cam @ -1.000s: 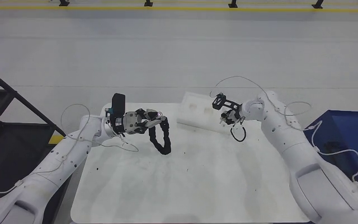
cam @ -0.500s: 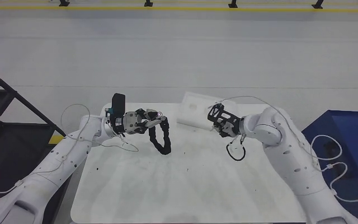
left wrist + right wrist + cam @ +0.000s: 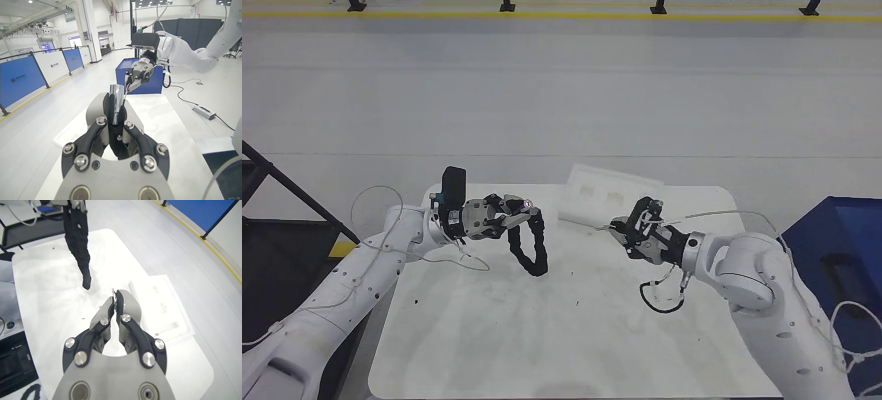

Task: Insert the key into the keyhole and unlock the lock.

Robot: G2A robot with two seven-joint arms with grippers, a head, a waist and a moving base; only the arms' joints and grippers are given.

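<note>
Right tool [image 3: 618,232], clamped on the key [image 3: 113,293], is travelling from upper right toward frame centre, nearing the cable lock [image 3: 535,250] that the left tool [image 3: 514,216] is gripping above the desk [image 3: 542,340]; insertion pending.

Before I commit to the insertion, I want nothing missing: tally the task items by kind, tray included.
Lock: 1, held in the left gripper
Key: 1, held in the right gripper
Foam tray: 1, on the table
Total: 3
</note>
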